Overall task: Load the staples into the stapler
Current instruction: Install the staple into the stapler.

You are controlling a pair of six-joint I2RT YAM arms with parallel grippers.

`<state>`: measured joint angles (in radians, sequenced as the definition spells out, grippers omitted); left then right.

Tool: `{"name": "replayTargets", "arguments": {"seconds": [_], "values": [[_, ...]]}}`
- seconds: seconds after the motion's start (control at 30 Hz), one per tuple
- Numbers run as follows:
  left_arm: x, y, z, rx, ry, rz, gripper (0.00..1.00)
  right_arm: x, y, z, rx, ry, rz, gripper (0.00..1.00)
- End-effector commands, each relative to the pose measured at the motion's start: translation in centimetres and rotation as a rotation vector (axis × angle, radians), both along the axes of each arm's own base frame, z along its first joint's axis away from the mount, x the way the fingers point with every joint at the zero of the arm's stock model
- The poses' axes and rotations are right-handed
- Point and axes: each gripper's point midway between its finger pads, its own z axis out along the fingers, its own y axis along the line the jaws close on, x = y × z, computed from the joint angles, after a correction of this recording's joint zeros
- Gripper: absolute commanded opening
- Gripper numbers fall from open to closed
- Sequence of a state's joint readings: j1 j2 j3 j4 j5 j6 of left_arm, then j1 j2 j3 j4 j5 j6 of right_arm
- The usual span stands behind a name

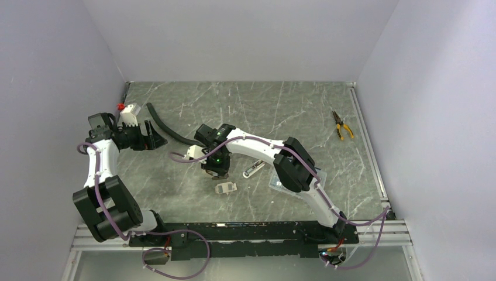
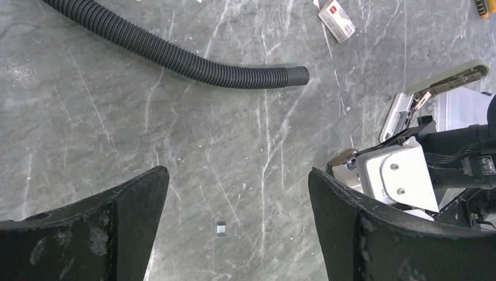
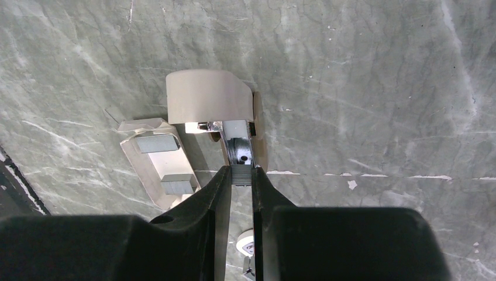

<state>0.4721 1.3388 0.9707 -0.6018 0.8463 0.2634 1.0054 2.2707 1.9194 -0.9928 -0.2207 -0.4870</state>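
Right end effector clamped on staples at stapler; left end effector apart.

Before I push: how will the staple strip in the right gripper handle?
The staple strip looks short and stiff. Pinched at the right gripper tips, its smooth metal could slip or pivot. Pushed crooked against the stapler channel, it may break apart.

The left arm stood folded at the left side, elbow low. Its left hand was turned toward the middle, with the fingers spread wide and nothing between them. The right arm lay stretched leftward from its base with the wrist bent down. The right hand pointed downward, fingers nearly together, pinching a thin staple strip.
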Motion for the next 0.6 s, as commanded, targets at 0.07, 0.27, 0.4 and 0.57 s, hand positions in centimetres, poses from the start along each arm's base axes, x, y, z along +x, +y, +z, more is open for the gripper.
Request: {"name": "replayTargets", "arguments": {"seconds": [0.07, 0.27, 0.4, 0.57], "values": [[0.4, -0.1, 1.6, -0.024, -0.036, -0.007, 0.94, 0.2, 0.6, -0.7, 0.01, -0.013, -0.013, 0.07], [0.4, -0.1, 1.5, -0.031, -0.031, -0.008, 0.94, 0.1, 0.6, -1.1, 0.009, -0.011, -0.011, 0.07], [0.3, 0.0, 1.5, -0.033, -0.03, -0.007, 0.94, 0.0, 0.4, -1.5, 0.007, -0.006, -0.011, 0.08], [0.4, 0.1, 1.6, -0.034, -0.032, -0.005, 0.94, 0.0, 0.3, -1.8, 0.009, -0.007, -0.013, 0.09]]}}
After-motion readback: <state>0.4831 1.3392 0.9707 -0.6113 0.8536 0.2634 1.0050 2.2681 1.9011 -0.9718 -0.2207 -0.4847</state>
